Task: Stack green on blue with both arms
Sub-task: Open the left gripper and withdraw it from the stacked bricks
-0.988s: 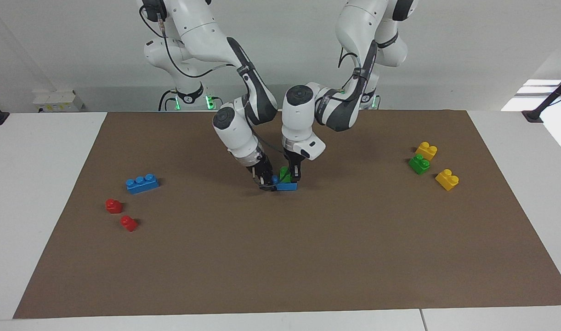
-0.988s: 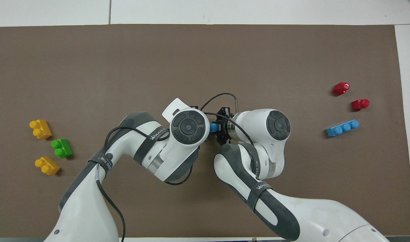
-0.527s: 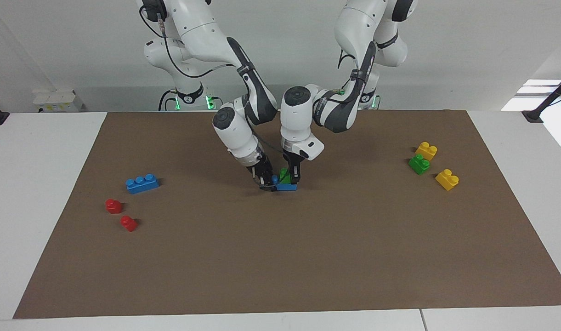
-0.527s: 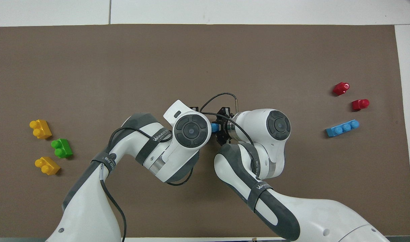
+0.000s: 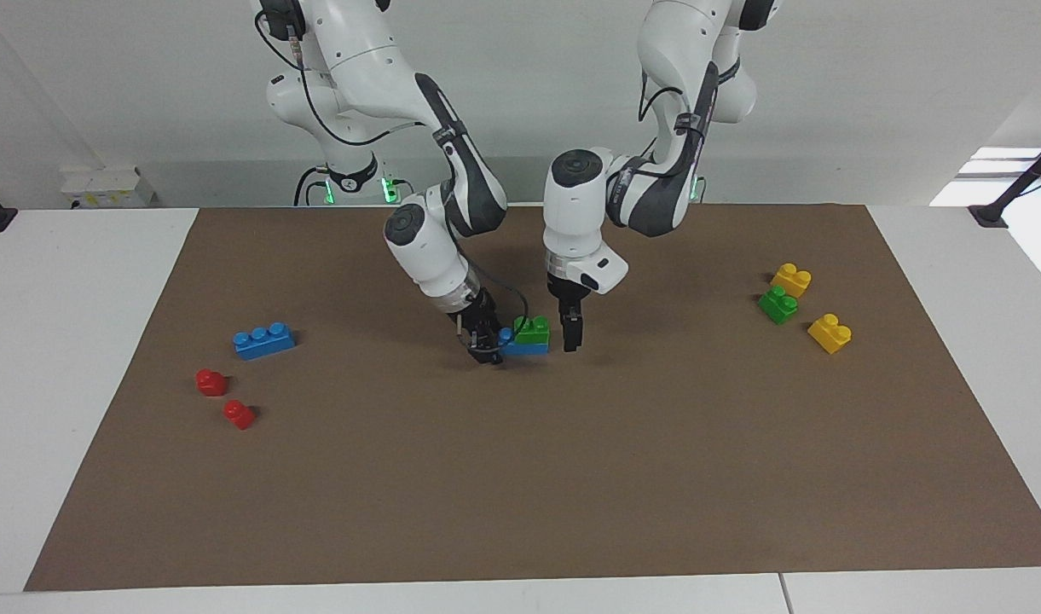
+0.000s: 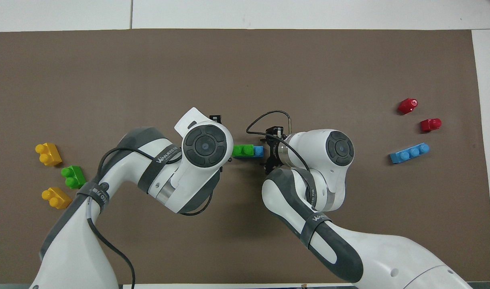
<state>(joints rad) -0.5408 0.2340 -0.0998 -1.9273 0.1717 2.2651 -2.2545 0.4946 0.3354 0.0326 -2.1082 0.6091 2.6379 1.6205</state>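
Brown mat at frame centre carries the small green two-stud plastic brick [image 5: 532, 331] seated on the long blue three-stud brick [image 5: 525, 346]. Left gripper [image 5: 572, 334] hangs spread beside them, holding nothing; right gripper's [image 5: 484, 348] fingers are opening at the blue end. Stacking looks done; next, both retreat.

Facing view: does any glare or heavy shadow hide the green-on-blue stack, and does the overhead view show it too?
Facing view: a washed-out bright patch sits at the left arm's end of the table, well away from the stack; only soft shadows fall on the mat around the green brick on the blue brick. Overhead view: even light, no glare; the stack shows between the left arm and the right arm.
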